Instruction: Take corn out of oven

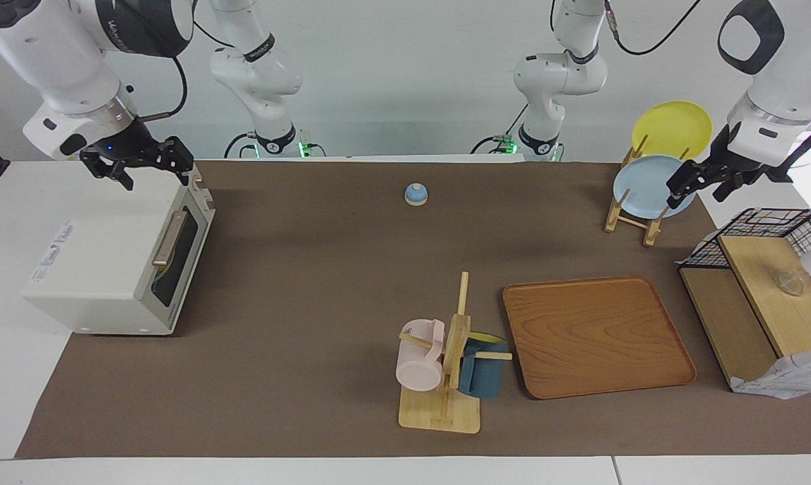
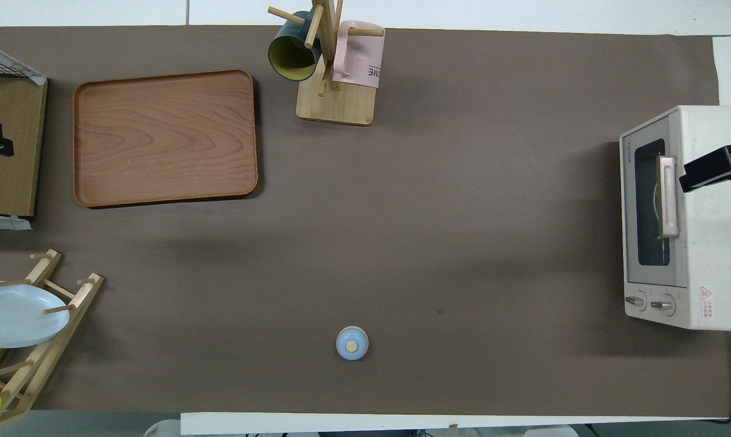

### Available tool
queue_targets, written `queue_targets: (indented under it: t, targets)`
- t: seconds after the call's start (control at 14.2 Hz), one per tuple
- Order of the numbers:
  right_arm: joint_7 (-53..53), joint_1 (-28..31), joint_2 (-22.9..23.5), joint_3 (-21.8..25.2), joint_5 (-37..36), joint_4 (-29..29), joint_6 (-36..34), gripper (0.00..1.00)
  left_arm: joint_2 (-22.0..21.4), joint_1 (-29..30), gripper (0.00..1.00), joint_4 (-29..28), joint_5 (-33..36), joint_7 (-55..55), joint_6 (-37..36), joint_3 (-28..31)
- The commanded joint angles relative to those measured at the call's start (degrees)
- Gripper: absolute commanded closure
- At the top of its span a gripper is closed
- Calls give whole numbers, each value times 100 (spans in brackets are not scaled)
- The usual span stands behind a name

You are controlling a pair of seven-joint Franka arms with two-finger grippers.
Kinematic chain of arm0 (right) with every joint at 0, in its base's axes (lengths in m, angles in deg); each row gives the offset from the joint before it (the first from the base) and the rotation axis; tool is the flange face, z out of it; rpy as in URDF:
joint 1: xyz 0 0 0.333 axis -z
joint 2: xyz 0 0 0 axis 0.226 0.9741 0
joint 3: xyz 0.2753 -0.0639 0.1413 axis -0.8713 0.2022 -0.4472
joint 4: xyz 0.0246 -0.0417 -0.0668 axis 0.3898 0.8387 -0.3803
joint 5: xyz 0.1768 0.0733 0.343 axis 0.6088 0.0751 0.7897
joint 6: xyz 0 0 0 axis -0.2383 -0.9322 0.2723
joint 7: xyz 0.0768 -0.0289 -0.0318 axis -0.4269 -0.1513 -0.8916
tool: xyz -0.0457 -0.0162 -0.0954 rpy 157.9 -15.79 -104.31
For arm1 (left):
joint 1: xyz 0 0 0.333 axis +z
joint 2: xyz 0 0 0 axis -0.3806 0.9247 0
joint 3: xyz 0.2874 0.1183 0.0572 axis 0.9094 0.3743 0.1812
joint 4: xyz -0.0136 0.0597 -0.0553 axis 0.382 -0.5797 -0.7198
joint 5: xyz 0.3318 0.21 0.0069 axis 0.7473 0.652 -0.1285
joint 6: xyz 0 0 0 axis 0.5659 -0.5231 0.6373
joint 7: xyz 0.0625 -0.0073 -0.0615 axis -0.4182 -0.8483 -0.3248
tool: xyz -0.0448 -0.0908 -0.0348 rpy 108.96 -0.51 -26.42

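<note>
While both hands hang with fingers spread, right hand (image 1: 151, 168) over one shut oven (image 1: 119, 259), left hand (image 1: 705, 180) over one wooden shelf.

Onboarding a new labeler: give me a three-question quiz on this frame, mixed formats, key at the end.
1. True or false: the oven door is open.
2. Which gripper is over the oven? A) left gripper B) right gripper C) neither
3. Fill in: two mugs hang on the mug tree; one is pink, the other is dark ____.

Key
1. False. The door with its tan handle is shut; only a sliver of yellow, likely the corn, shows through the glass.
2. B. The left gripper hangs over the wooden shelf.
3. Blue.
</note>
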Motion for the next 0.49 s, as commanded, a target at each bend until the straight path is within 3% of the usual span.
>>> queue_targets:
  t: [0.0,0.28,0.35,0.42]
  targets:
    - [68,63,-119,-12,107,177,109,0,-85,28,0,-73,-35,57,37,-6]
    - [-63,62,-154,-12,98,177,83,0,-94,28,0,-73,-35,57,37,-6]
    - [-186,63,-154,-12,98,212,135,6,-94,28,0,-73,-35,57,37,3]
    - [-291,63,-154,-3,89,238,223,32,-94,28,0,-73,-35,57,37,3]
